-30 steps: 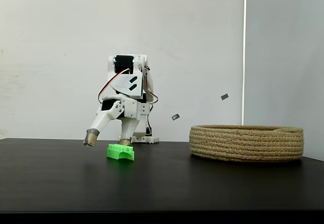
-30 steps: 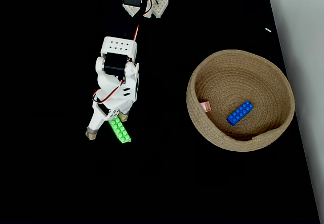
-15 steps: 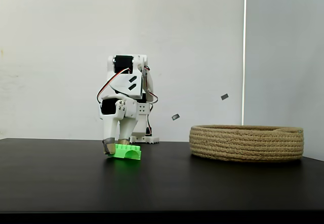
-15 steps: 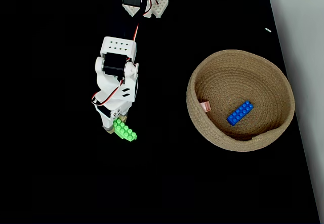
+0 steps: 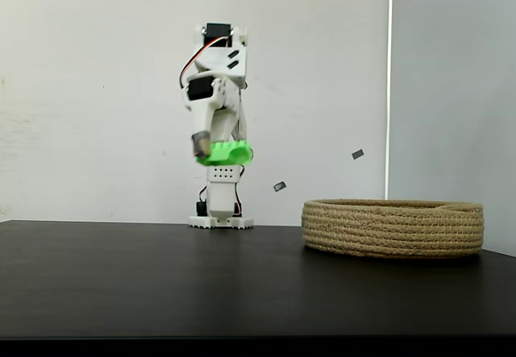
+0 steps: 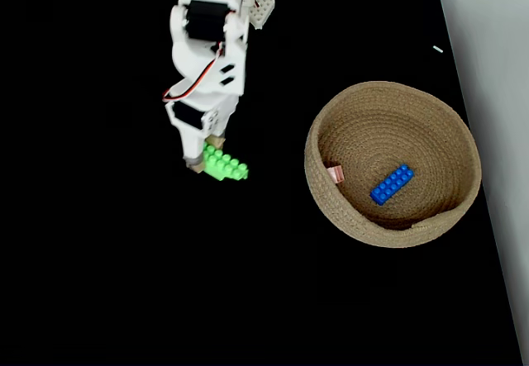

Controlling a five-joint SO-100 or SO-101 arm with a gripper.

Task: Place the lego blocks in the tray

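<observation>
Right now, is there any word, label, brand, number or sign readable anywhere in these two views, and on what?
None: no text shows on the white arm, the green studded brick, the coiled tan rope basket or the small grey wall tags.

Tray (image 5: 393,228) wall hides contents in side fixed view; pink brick (image 6: 335,174) half-hidden against inner wall.

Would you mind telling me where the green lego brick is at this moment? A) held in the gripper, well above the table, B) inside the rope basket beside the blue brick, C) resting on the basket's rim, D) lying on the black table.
A: the green brick is clamped in the gripper, high above the table and left of the basket in the side-on fixed view.
</observation>
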